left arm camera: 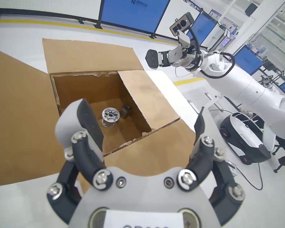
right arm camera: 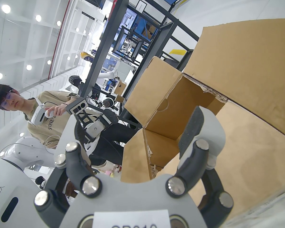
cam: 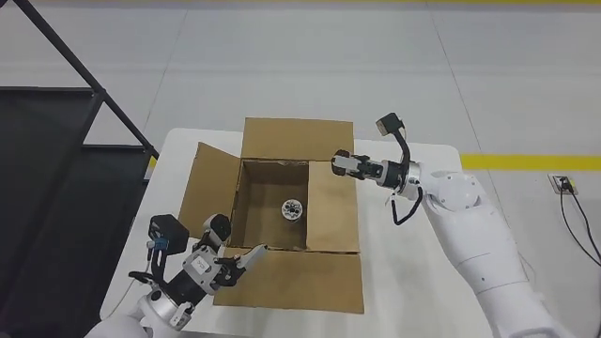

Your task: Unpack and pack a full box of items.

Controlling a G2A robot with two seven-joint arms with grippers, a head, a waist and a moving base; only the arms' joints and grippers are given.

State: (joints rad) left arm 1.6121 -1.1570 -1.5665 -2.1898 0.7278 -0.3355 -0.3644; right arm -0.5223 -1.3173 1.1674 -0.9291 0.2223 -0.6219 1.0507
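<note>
An open cardboard box stands mid-table with all flaps folded outward except the right one, which lies inward over the box's right part. On its floor lies a silver metal spool, seen closer in the left wrist view as the spool with a small dark cylinder beside it. My left gripper hovers open at the box's near-left corner, above the near flap; its fingers hold nothing. My right gripper is open over the right flap, just outside the box opening, and is empty. In the right wrist view the box wall lies close beyond it.
The white table has bare room to the right of the box and a narrow strip on the left. A black metal frame stands off the table's left side. The near flap reaches almost to the table's front edge.
</note>
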